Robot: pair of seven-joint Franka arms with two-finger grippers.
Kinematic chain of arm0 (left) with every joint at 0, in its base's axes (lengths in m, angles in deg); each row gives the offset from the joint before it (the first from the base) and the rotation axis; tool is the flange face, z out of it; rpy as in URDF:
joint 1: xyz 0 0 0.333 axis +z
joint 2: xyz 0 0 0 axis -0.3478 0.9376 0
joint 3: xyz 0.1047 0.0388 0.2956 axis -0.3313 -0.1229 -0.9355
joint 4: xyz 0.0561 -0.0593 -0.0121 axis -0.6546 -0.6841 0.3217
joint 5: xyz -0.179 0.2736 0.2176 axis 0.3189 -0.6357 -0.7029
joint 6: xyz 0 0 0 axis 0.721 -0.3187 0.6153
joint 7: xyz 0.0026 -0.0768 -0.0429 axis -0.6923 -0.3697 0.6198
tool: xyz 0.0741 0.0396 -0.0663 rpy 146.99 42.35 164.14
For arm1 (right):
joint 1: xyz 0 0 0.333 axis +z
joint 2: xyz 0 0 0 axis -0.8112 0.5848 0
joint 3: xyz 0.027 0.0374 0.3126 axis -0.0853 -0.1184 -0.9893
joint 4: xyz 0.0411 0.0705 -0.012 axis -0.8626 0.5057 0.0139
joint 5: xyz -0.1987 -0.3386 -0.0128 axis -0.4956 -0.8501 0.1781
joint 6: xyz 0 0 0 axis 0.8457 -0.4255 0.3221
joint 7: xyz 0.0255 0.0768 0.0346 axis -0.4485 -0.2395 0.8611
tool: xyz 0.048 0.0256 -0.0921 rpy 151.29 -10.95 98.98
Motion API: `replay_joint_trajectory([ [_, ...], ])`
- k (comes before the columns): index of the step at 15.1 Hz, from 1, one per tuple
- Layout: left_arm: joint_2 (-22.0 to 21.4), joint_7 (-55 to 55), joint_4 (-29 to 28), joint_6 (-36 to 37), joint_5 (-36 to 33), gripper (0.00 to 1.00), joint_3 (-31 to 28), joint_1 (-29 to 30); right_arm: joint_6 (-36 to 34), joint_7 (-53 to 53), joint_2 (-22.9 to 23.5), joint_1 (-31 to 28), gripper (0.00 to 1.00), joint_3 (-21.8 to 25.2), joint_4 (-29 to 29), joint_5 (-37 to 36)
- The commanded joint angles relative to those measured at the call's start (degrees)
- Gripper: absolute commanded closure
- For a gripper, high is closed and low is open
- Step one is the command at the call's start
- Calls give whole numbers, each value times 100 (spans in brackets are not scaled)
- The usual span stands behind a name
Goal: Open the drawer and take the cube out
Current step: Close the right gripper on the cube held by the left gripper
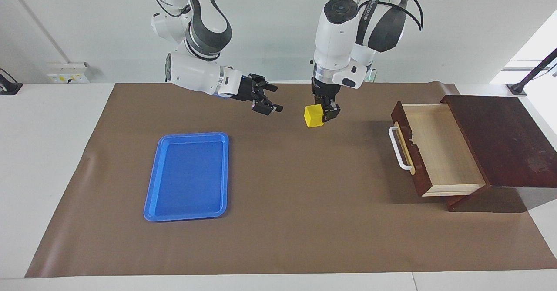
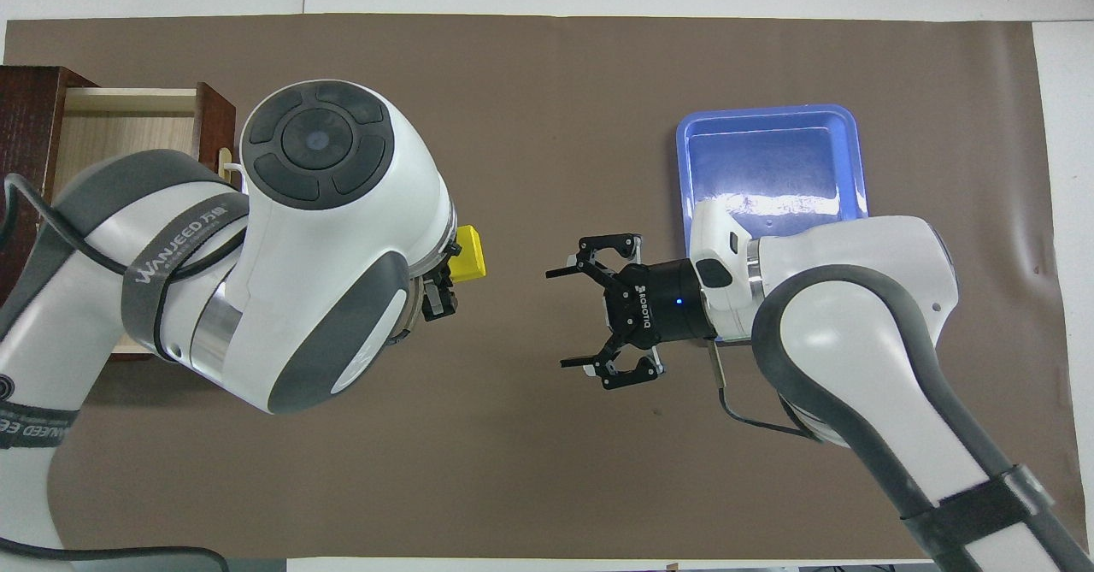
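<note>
The drawer [image 1: 435,147] [image 2: 128,127] stands pulled out of its dark reddish-brown box, its pale wood inside bare and its white bar handle [image 1: 398,149] facing the middle of the table. My left gripper [image 1: 321,116] [image 2: 451,274] hangs above the brown mat between drawer and tray, shut on the yellow cube [image 1: 313,116] [image 2: 470,253]. My right gripper [image 1: 272,99] [image 2: 560,317] is held level over the mat, open, fingers pointing at the cube with a gap between them and it.
A flat blue tray [image 1: 188,175] [image 2: 769,162] lies on the mat toward the right arm's end. The wooden box [image 1: 500,138] sits at the left arm's end, on the mat's edge.
</note>
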State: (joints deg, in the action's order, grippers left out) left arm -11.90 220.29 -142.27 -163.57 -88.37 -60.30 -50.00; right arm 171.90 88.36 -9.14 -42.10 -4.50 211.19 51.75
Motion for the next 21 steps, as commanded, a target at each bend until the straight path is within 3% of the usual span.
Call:
replay_joint_trajectory([
  [1,-131,125,-193,-152,-96,100,18,-42,92,285,101,54,0,3,39,286],
  [3,-167,125,-246,-170,-96,100,27,-50,101,303,206,45,0,3,13,400],
  [7,-193,134,-307,-213,-96,100,63,-50,-58,506,847,-60,0,3,-452,497],
  [17,-263,204,-527,-486,-96,100,106,-50,65,391,848,168,0,3,-523,708],
  [21,-263,213,-527,-504,-96,100,115,-50,118,444,1322,195,0,3,-1006,691],
])
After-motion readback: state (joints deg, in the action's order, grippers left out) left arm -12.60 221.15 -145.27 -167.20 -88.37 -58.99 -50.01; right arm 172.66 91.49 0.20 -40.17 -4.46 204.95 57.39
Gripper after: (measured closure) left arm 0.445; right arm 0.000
